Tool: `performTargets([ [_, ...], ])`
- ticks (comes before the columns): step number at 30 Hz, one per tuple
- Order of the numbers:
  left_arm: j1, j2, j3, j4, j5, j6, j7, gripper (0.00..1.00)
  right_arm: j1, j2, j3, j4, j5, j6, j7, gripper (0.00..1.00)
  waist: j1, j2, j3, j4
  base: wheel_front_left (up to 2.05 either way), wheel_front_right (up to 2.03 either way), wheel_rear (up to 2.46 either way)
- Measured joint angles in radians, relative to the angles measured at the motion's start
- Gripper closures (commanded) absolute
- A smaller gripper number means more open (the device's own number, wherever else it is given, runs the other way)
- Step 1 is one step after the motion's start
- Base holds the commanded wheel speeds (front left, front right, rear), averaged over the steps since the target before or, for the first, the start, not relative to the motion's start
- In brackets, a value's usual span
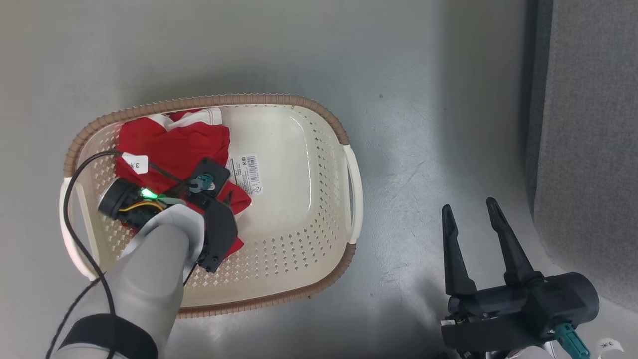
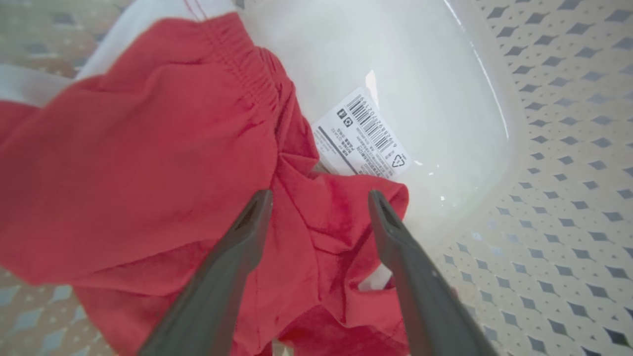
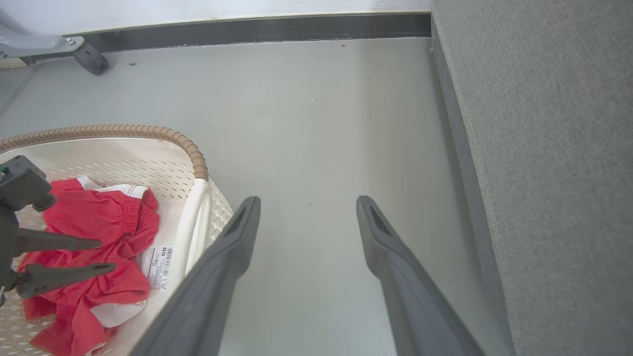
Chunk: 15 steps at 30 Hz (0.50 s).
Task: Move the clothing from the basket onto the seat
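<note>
The red clothing [image 1: 169, 144] lies bunched in the left half of the cream basket [image 1: 344, 139], which stands on the floor. My left arm [image 1: 159, 239] reaches down into the basket over the pile. In the left wrist view my left gripper [image 2: 319, 195] is open, its two fingers spread just above a red fold of the clothing [image 2: 148, 163], with nothing clamped between them. The right wrist view shows that left gripper [image 3: 108, 255] from the side, over the clothing [image 3: 99, 222]. My right gripper [image 1: 468, 204] is open and empty above the floor, between the basket and the grey seat [image 1: 588, 149].
A barcode sticker [image 2: 363, 136] is stuck to the basket's bare bottom [image 2: 445, 74]. The seat [image 3: 544, 148] runs along the right of the right wrist view. A dark skirting board [image 3: 247, 29] and a caster wheel [image 3: 91, 59] stand at the far wall. A black cable [image 1: 70, 199] loops beside my left arm.
</note>
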Motion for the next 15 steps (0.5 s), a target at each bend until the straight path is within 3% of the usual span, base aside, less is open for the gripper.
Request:
performTargets([
  [8, -0.009, -0.001, 0.075, 0.032, -0.039, 0.081, 0.025, 0.00, 0.011, 0.001, 0.018, -0.050, 0.010, 0.000, 0.000, 0.00, 0.0000, 0.0000, 0.010, 0.000, 0.00, 0.00, 0.00],
  [15, -0.077, -0.008, 0.178, 0.027, -0.139, 0.146, 0.005, 0.00, 0.019, 0.001, 0.019, -0.068, 0.019, -0.008, 0.000, 0.00, 0.0000, 0.0000, 0.017, 0.003, 0.00, 0.00, 0.00],
])
